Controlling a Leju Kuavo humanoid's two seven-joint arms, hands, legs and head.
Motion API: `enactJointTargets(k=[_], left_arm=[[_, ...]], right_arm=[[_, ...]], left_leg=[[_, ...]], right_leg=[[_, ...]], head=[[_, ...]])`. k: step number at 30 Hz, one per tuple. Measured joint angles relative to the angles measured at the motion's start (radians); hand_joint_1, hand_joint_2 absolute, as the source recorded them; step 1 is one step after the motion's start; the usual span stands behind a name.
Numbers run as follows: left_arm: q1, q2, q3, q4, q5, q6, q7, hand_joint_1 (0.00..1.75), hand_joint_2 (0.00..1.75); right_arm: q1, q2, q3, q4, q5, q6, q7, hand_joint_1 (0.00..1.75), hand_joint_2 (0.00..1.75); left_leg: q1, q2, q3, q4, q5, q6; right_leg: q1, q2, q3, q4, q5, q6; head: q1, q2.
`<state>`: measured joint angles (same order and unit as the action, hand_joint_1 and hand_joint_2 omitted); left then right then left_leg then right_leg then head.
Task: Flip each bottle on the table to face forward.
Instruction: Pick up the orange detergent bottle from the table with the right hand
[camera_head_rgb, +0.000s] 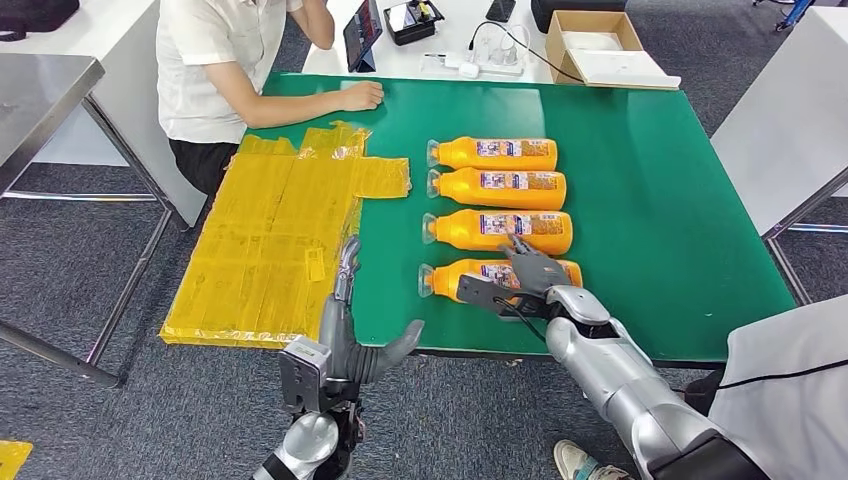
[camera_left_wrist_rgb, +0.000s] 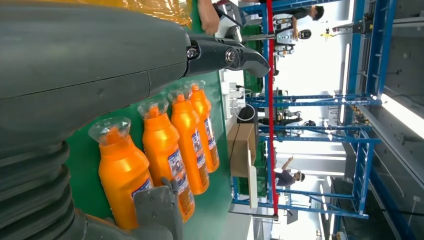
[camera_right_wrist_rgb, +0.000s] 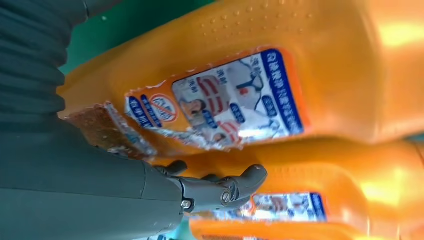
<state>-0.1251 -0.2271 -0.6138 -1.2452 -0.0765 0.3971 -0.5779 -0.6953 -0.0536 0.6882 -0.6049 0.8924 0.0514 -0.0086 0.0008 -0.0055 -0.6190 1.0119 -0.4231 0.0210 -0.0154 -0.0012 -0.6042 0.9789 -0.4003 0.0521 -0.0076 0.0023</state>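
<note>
1. My right hand (camera_head_rgb: 527, 275) lies on the nearest bottle (camera_head_rgb: 470, 277), fingers draped over its label; whether they actually clasp it, I cannot tell.
2. My left hand (camera_head_rgb: 352, 325) hovers off the table's (camera_head_rgb: 660, 200) near edge, fingers spread, holding nothing.
3. Three more orange bottles (camera_head_rgb: 497, 190) lie in a row beyond, caps pointing left.
4. Yellow sheets (camera_head_rgb: 270, 240) lie farther left.

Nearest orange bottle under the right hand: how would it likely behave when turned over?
The nearest bottle lies on its side, so it may roll. Its glossy plastic looks slippery under the right hand. It looks full, so probably heavy.
</note>
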Motion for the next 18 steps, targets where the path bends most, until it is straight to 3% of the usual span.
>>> enactJointTargets(k=[11, 12, 13, 16, 17, 18], left_arm=[[0.0, 0.0, 0.003, 0.003, -0.01, -0.007, 0.01, 0.0, 1.75], [0.0, -0.001, 0.003, 0.003, -0.01, -0.007, 0.011, 0.0, 1.75], [0.0, -0.001, 0.003, 0.004, -0.011, -0.007, 0.012, 0.0, 1.75], [0.0, -0.001, 0.003, 0.006, -0.011, -0.006, 0.014, 0.0, 1.75], [0.0, -0.001, 0.004, 0.006, -0.011, -0.006, 0.014, 0.0, 1.75], [0.0, -0.001, 0.004, 0.007, -0.011, -0.007, 0.015, 0.0, 1.75]], right_arm=[[-0.007, 0.0, 0.033, 0.031, -0.017, 0.026, 0.012, 0.0, 1.75], [-0.007, 0.0, 0.036, 0.034, -0.016, 0.028, 0.02, 0.1, 1.75], [-0.008, -0.001, 0.039, 0.038, -0.014, 0.031, 0.027, 0.31, 1.75], [-0.01, -0.008, 0.046, 0.049, -0.015, 0.036, 0.037, 1.39, 1.75], [-0.01, -0.011, 0.048, 0.052, -0.016, 0.036, 0.04, 1.61, 1.75], [-0.01, -0.015, 0.05, 0.056, -0.019, 0.036, 0.043, 1.69, 1.75]], left_leg=[[0.0, 0.0, 0.0, 0.0, 0.0, 0.0], [0.0, 0.0, 0.0, 0.0, 0.0, 0.0], [0.0, 0.0, 0.001, 0.0, 0.0, 0.0], [0.0, 0.0, 0.001, 0.0, 0.0, 0.0], [0.0, -0.001, 0.002, 0.0, 0.0, 0.0], [0.0, -0.001, 0.002, 0.0, 0.0, 0.0]], right_leg=[[0.0, 0.0, 0.0, 0.0, 0.0, 0.0], [0.0, 0.0, 0.0, 0.0, 0.0, 0.0], [0.0, 0.0, 0.0, 0.0, 0.0, 0.0], [0.0, 0.0, 0.001, 0.0, 0.0, 0.0], [0.0, 0.0, 0.001, 0.0, 0.0, 0.0], [0.0, 0.0, 0.002, 0.0, 0.0, 0.0]], head=[[0.0, 0.0], [0.0, 0.0], [0.0, 0.0], [0.0, 0.0], [0.0, 0.0], [0.0, 0.0]])
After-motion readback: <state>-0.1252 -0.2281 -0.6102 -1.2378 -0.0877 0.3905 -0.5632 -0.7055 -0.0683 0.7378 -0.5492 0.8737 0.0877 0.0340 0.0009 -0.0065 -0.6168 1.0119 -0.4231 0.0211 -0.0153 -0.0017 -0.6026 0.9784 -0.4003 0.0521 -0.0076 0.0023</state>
